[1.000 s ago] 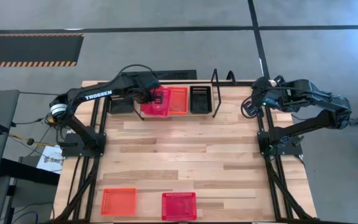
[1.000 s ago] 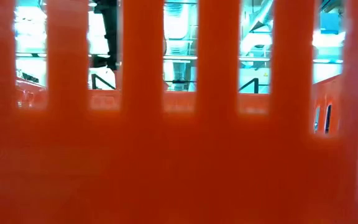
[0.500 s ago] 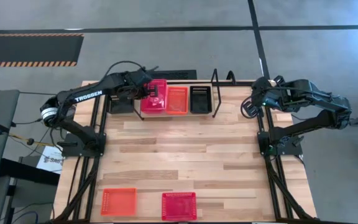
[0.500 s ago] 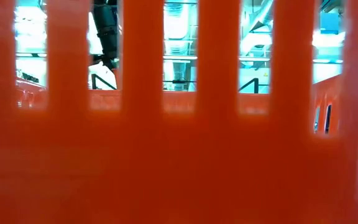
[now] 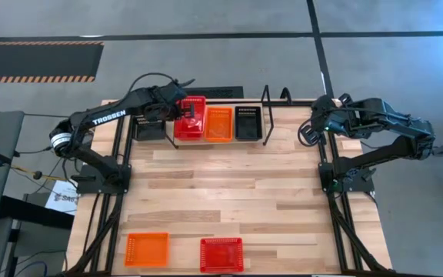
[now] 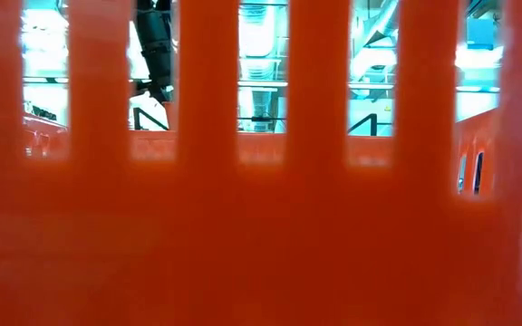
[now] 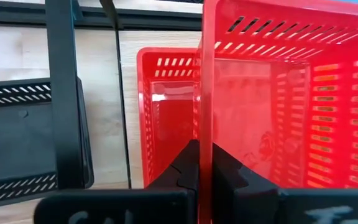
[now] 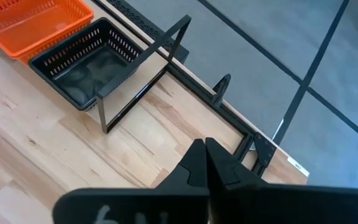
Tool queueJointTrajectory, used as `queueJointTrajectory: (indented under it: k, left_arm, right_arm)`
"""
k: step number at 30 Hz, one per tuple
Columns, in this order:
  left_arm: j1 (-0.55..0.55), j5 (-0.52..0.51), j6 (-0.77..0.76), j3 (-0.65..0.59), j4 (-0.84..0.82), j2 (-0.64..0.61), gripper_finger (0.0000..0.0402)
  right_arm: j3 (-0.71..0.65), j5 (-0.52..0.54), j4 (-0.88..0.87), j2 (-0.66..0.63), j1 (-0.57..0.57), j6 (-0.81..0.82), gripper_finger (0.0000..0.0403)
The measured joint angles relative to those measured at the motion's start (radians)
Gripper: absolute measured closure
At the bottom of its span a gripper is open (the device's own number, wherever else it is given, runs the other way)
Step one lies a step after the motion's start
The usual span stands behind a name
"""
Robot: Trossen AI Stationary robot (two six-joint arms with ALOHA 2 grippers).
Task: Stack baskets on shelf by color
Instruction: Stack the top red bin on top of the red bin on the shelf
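My left gripper [image 5: 178, 115] reaches over the left end of the shelf [image 5: 266, 115] at the table's far edge and is shut on a red basket [image 5: 194, 115]. In the left wrist view this basket [image 7: 278, 112] sits over a second red basket [image 7: 163, 106]; I cannot tell whether they touch. An orange basket [image 5: 219, 123] and a black basket [image 5: 248, 121] stand beside it on the shelf board. Another black basket [image 5: 148, 128] lies left of them. My right gripper [image 5: 312, 129] waits shut at the far right edge. My left gripper [image 7: 205, 171] pinches the held red basket's side wall [image 7: 207, 118] at its rim, one finger inside the basket and one outside. The fingers come from the table's left. The basket's open side faces roughly upward, with the lower red basket beneath it.
An orange basket [image 5: 146, 248] and a red basket [image 5: 221, 254] lie at the table's near edge. The red basket's wall [image 6: 261, 226] fills the low view. The shelf's black rod frame [image 8: 143, 81] stands upright beside the black basket [image 8: 86, 62]. Bare wood lies across the table's middle.
My left gripper has carried the red basket a little toward the table's far edge, over the shelf's left end. The basket's tilt has barely changed. The gripper has stayed shut on it.
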Motion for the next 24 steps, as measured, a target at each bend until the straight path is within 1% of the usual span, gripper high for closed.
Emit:
queueJointTrajectory:
  k: [3, 6, 9, 11, 15, 20, 24]
  left_arm:
    - [0.000, -0.002, -0.001, -0.034, 0.003, -0.003, 0.0401]
    - [0.000, 0.006, -0.051, -0.109, 0.014, -0.026, 0.0401]
    - [0.000, 0.026, -0.103, -0.195, 0.137, -0.071, 0.0401]
    - [0.001, 0.017, -0.120, -0.231, 0.203, -0.093, 0.0401]
    - [0.004, -0.012, -0.117, -0.240, 0.224, -0.109, 0.0401]
    - [0.013, -0.004, -0.094, -0.241, 0.200, -0.112, 0.0401]
    - [0.012, -0.002, -0.085, -0.242, 0.214, -0.111, 0.0401]
  right_arm:
    - [0.000, -0.007, 0.000, 0.000, 0.000, 0.000, 0.0402]
    - [0.000, -0.019, 0.000, 0.000, 0.000, 0.000, 0.0402]
    - [0.000, -0.020, 0.000, 0.000, 0.000, 0.000, 0.0402]
    - [0.000, -0.021, 0.000, 0.000, 0.000, 0.000, 0.0402]
    - [0.000, -0.021, 0.000, 0.000, 0.000, 0.000, 0.0402]
    - [0.000, -0.021, 0.003, 0.000, 0.000, 0.000, 0.0402]
    - [0.000, -0.022, 0.018, 0.000, 0.000, 0.000, 0.0402]
